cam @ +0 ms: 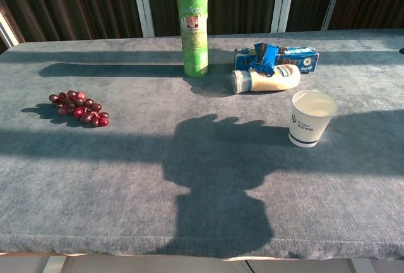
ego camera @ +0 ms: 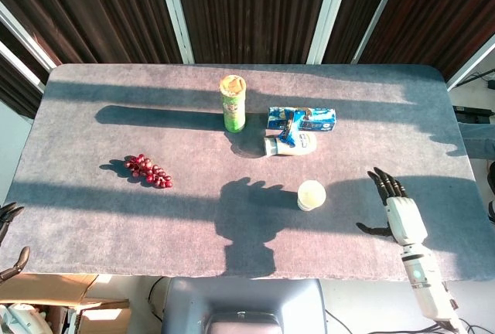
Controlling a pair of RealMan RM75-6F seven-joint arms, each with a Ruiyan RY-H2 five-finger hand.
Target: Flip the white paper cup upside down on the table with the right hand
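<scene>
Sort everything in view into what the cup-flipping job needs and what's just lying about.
Job:
- white paper cup, upright
- right robot hand, open, clear of cup

Lying about:
- tall green snack can
- red grape bunch
- lying cream bottle
- blue packet
- left robot hand

Head cam looks steeply down from above my near edge, covering the whole table [ego camera: 77, 218] plus both my hands at its near corners. Chest cam sits lower, nearer, facing far wall. Shared: tabletop middle.
</scene>
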